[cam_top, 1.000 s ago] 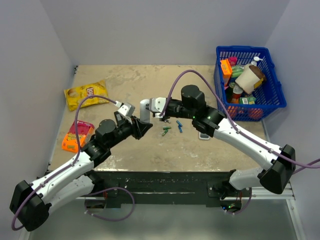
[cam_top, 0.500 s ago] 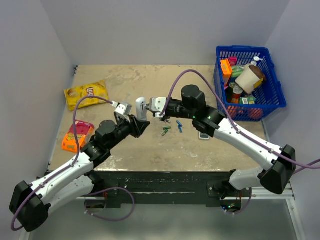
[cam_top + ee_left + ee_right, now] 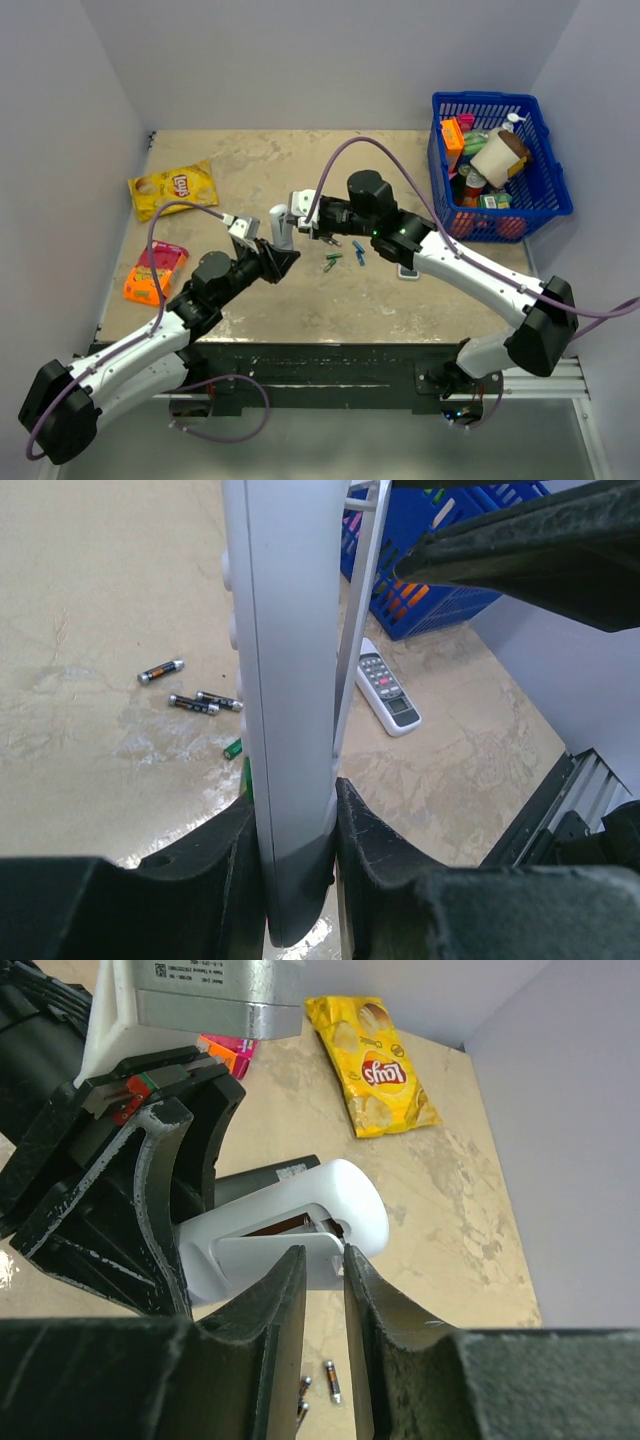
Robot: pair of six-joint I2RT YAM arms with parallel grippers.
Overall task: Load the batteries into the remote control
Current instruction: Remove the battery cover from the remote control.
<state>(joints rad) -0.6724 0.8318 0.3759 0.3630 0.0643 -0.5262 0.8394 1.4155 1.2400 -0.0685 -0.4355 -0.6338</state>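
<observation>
The white remote control [image 3: 285, 730] stands on end off the table, with my left gripper [image 3: 290, 810] shut on its lower end. From above, the remote control [image 3: 280, 222] shows between both arms. Its back cover [image 3: 262, 1257] is lifted ajar over the battery bay. My right gripper [image 3: 321, 1252] is at the cover's free end, its jaws a narrow gap apart with the table showing between them. Whether the tips touch the cover I cannot tell. The green batteries [image 3: 333, 262] lie on the table just right of the grippers; one green battery [image 3: 232, 748] shows in the left wrist view.
A blue cell [image 3: 358, 252] and dark cells [image 3: 205, 702] lie beside the green ones. A grey-white remote [image 3: 408, 270] lies further right. A blue basket [image 3: 545, 165] of goods stands back right. A yellow chips bag [image 3: 172, 187] and an orange packet [image 3: 155, 270] lie on the left.
Both grippers have shifted a little to the left. The right gripper has closed in on the remote's lifted cover, and its jaws have parted slightly.
</observation>
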